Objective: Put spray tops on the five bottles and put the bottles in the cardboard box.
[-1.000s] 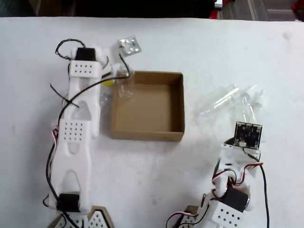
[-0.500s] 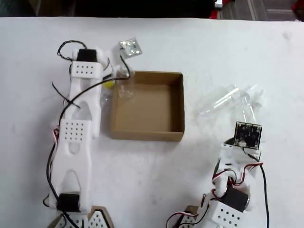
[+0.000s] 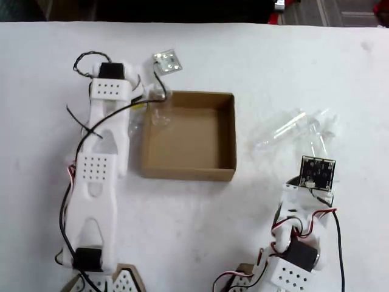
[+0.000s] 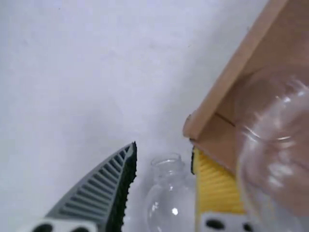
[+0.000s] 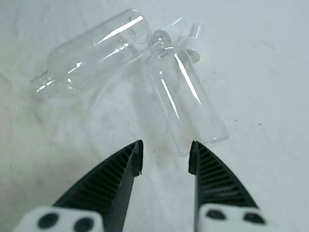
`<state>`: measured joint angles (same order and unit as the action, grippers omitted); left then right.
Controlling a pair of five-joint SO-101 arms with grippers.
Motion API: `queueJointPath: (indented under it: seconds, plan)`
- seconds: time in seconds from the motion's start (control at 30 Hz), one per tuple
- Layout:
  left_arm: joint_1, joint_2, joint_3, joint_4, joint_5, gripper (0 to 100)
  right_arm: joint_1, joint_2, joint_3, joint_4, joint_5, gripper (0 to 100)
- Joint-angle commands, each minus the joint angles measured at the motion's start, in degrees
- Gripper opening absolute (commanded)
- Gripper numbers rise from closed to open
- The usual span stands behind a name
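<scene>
Two grippers: both are recorded with fingers apart and nothing clamped.
Left gripper (image 4: 164, 148): set low over the table (image 4: 72, 58), at an outer corner of the cardboard box (image 4: 227, 82); one finger is grey, the other yellow.
Bottle at left gripper: a clear open-necked bottle (image 4: 169, 203) is seen between the fingers, against the yellow one, with a gap on the grey side; no top is fitted.
Edges: the box wall runs just beyond the yellow finger; bare table lies open ahead of and beside the grey finger.
Second bottle (image 4: 275, 154): seen past the yellow finger, over the box wall; whether it stands inside cannot be told.
Right gripper (image 5: 166, 143): set over bare table, well apart from the box.
Near bottle (image 5: 186, 96): lying on its side, base just ahead of the fingertips; a white spray top (image 5: 190, 43) is seen at its neck end, fit not determinable.
Far bottle (image 5: 91, 50): lying crosswise further ahead, neck open, touching the near bottle at its neck.
Room: open table is noted around both lying bottles.
</scene>
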<state>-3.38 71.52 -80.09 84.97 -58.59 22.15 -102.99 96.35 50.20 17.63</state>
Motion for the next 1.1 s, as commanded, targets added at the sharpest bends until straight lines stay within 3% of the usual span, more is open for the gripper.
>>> queueJointPath:
  seconds: [0.0,0.17,0.6,1.07]
  plan:
    - [-0.5,-0.8,-1.1,1.9,-0.5,24,-0.7,-0.1,0.4,0.2,0.2,14.2]
    - [-2.1,-0.4,-0.5,1.8,-0.7,28,-0.7,-0.1,0.4,0.2,0.2,14.2]
    - [-2.0,0.7,-1.1,2.0,-0.7,14,-0.7,-0.1,0.4,0.2,0.2,14.2]
    - [0.8,-0.9,-1.2,5.8,-0.3,13,-0.7,-0.1,0.4,0.2,0.2,14.2]
